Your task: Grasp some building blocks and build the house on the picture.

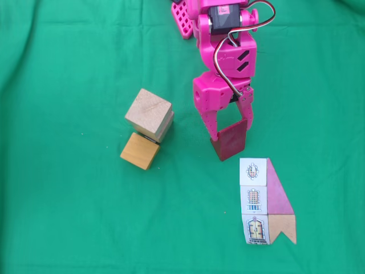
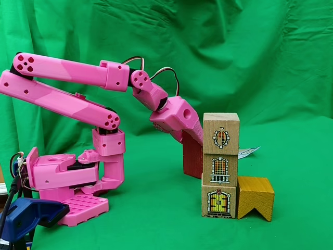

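Jaws clamped on dark red wedge [image 1: 230,142]; light, stiff wood, slanted face likely slippery, best gripped across flat sides

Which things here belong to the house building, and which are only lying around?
For the job:
- red block, held in the gripper
- pale cubes
- orange notched block
- printed house picture

Only around:
- blue clamp by the arm's base
- green cloth
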Available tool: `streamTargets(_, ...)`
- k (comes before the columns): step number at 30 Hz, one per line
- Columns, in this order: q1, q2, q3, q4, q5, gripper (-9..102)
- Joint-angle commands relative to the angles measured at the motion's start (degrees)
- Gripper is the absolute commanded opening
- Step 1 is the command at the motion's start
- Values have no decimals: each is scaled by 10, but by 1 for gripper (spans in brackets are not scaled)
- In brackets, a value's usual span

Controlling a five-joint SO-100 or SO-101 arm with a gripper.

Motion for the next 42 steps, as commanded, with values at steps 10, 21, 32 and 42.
streamTargets(10, 1, 14, -29, -11, -2, 24)
streamTargets(21, -4, 59, -27, -11, -2, 24)
streamTargets(32, 3, 77, -29, -19, -4, 24)
streamTargets(42, 4, 78, -28, -111, -2, 24)
